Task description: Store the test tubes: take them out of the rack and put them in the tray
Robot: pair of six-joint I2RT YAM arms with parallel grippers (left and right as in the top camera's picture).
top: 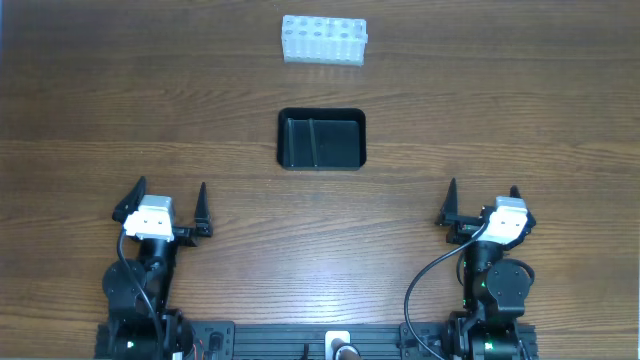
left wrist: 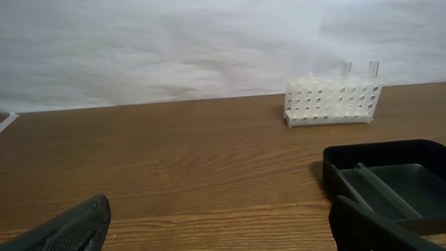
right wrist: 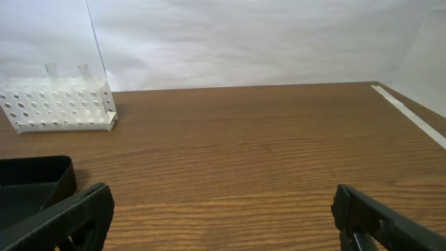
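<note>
Waiting at the near edge of a wooden worktop (top: 540, 110), the left arm (top: 150, 222) and right arm (top: 500, 225) each have their jaws spread wide with nothing between them. The white rack (top: 323, 40) stands at the far side, well apart from both arms. The black tray (top: 321, 139) lies at centre, between the rack and the arms.

Two clear test tubes (left wrist: 373, 67) rise upright above the rack's top at one end, side by side. They look thin, light and rigid, smooth enough to slip and likely to crack if squeezed hard or knocked sideways. The exposed upper part above the rack seems the sensible place to pinch, with a straight upward pull so the tube clears its hole.

The overhead view lays out rack, tray and arms but barely separates the tubes from the rack's rows of holes. The wrist views, looking low across the wood, pick out the tube tops against the pale wall (left wrist: 174, 49). A slim line runs along the tray floor; whether it is a divider or a tube lying there cannot be told.
</note>
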